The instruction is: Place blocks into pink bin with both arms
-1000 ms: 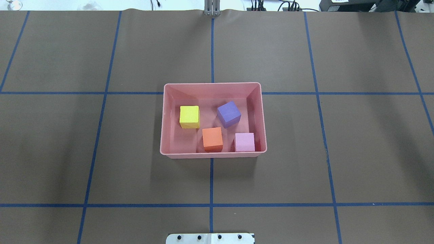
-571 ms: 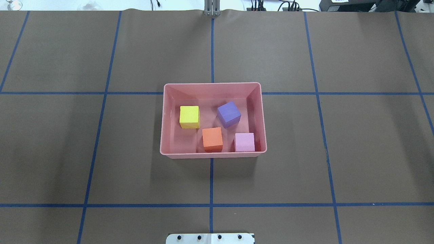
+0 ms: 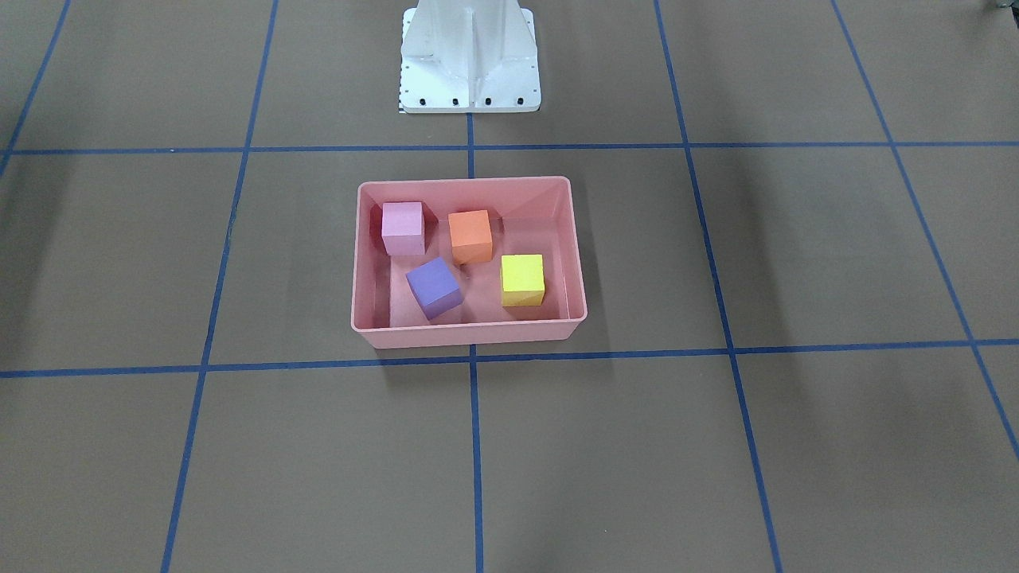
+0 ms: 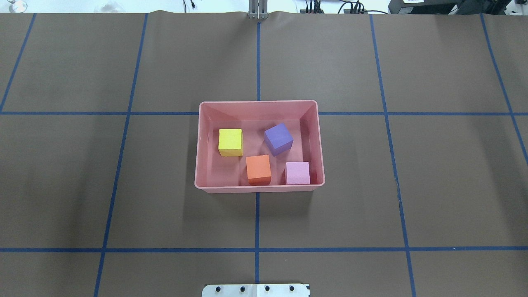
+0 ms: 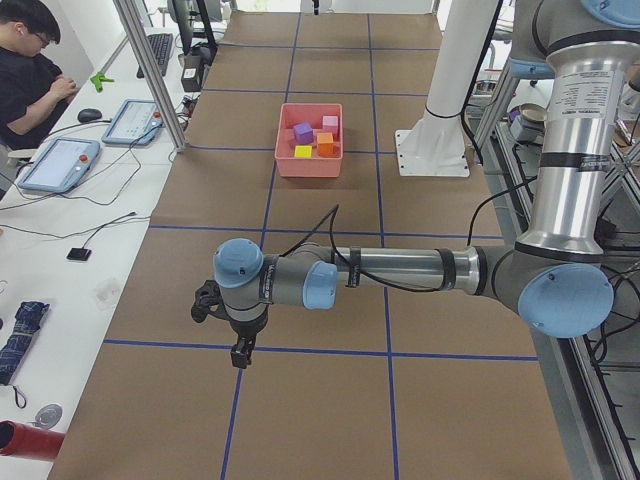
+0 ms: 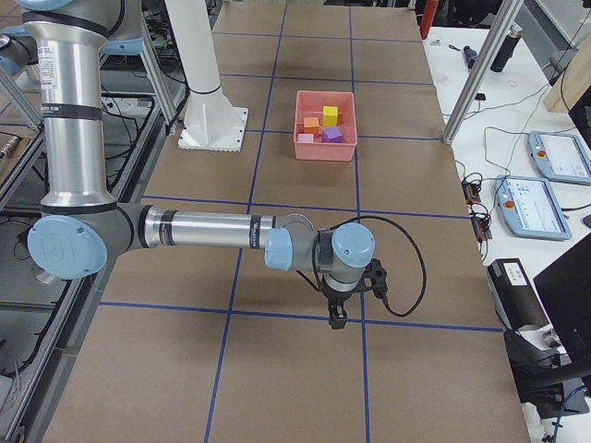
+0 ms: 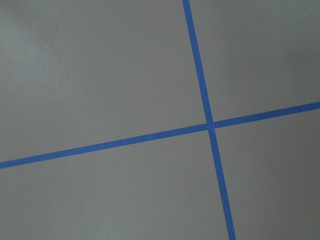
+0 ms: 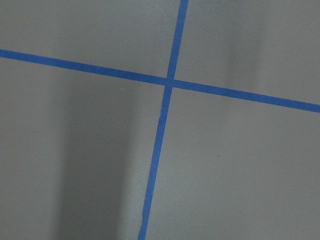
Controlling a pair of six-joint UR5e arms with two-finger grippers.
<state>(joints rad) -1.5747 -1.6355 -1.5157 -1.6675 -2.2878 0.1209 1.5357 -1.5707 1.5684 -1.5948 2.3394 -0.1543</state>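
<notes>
The pink bin (image 4: pixel 259 189) sits at the middle of the table, also in the front view (image 3: pixel 470 333). Inside it lie the yellow block (image 4: pixel 230 140), purple block (image 4: pixel 278 137), orange block (image 4: pixel 258 167) and light pink block (image 4: pixel 297 172), all apart from each other. The left gripper (image 5: pixel 240 355) shows only in the left side view, pointing down over the table's left end, far from the bin. The right gripper (image 6: pixel 338 321) shows in the right side view, over the right end, and just barely at the top edge of the left side view. I cannot tell if either is open or shut.
The white base pedestal (image 3: pixel 470 56) stands behind the bin on the robot's side. Both wrist views show only brown table cover with a blue tape cross (image 7: pixel 210 124). An operator (image 5: pixel 30 70) sits at a side table with tablets (image 5: pixel 60 163).
</notes>
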